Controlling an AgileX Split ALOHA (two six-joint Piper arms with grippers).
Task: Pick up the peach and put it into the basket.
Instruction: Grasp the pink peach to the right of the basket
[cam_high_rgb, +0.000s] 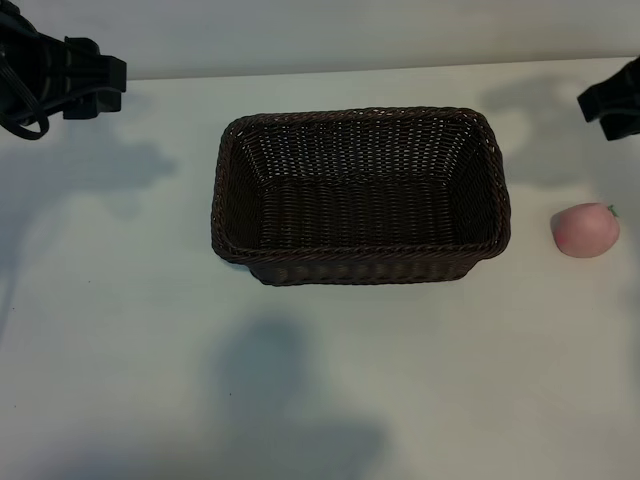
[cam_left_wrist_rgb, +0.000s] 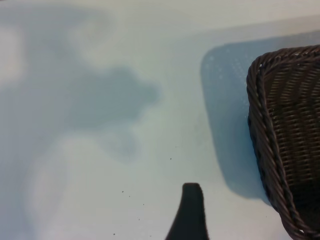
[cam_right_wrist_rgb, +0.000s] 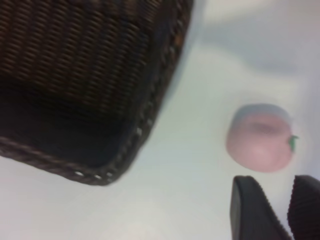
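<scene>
On a pale, plain tabletop (cam_high_rgb: 120, 330), seen from above, a large rectangular dark-brown woven wicker basket (cam_high_rgb: 360, 196) with rounded corners and a braided rim sits near the middle. Its deep inside is empty. Well apart from it, toward the right edge of the exterior view, a small round pale-pink peach (cam_high_rgb: 586, 230) with a tiny green stem lies on the bare surface, touching nothing else.

The right gripper (cam_right_wrist_rgb: 280, 207) shows in its own wrist view as two dark ribbed fingers with a narrow gap between them. The jaws stand partly spread and pinch nothing. The peach (cam_right_wrist_rgb: 260, 137) lies just beyond the fingertips, apart from them, with the basket's corner (cam_right_wrist_rgb: 150, 115) off to one side. In the exterior view only a dark part of the right arm (cam_high_rgb: 612, 100) shows at the upper right corner.

The left arm (cam_high_rgb: 60, 75) sits at the upper left corner of the exterior view, far from the peach. Its wrist view shows one dark fingertip (cam_left_wrist_rgb: 190, 212) above bare tabletop, beside the basket's end. Whether its jaws are spread cannot be told.

Judged from this, nothing of the task is done yet. The peach must be grasped, lifted, carried over the rim and released inside.
</scene>
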